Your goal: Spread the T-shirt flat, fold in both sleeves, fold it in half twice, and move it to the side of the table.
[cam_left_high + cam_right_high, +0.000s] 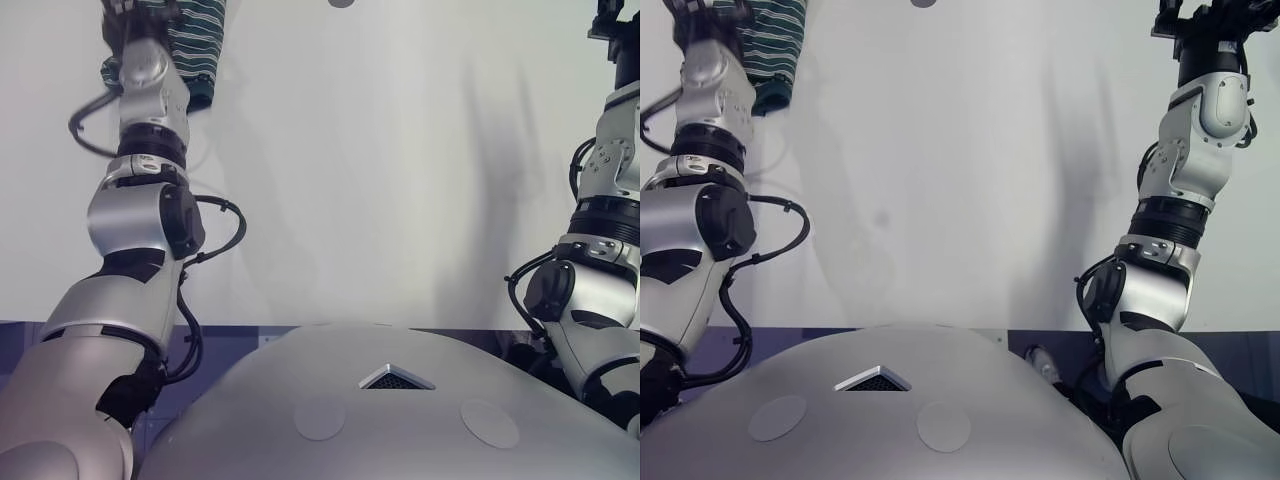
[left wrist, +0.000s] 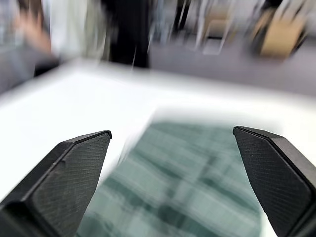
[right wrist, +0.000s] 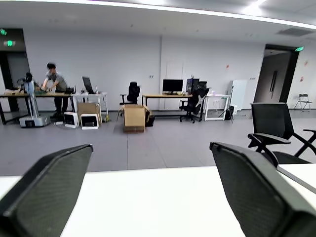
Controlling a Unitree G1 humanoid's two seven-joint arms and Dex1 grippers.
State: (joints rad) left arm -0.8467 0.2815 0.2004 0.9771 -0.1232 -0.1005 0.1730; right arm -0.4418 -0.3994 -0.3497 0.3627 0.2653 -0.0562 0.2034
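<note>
Left wrist view: looks out nearly level between wide-apart fingers (image 2: 69, 182) of left end effector (image 2: 171, 131), gripping nothing, over striped T-shirt (image 2: 192, 187) directly below. From head views, puts T-shirt at far left corner of surface (image 1: 380, 180), compact w/ rounded edge. Prob. folded and parked at side, so likely final step; can't confirm fold count. Hovering low over cloth suits either letting go or pressing flat. Right end effector (image 3: 151, 145) likewise spread apart & empty, held over bare far right of surface, well apart from T-shirt, prob. to stay clear.
</note>
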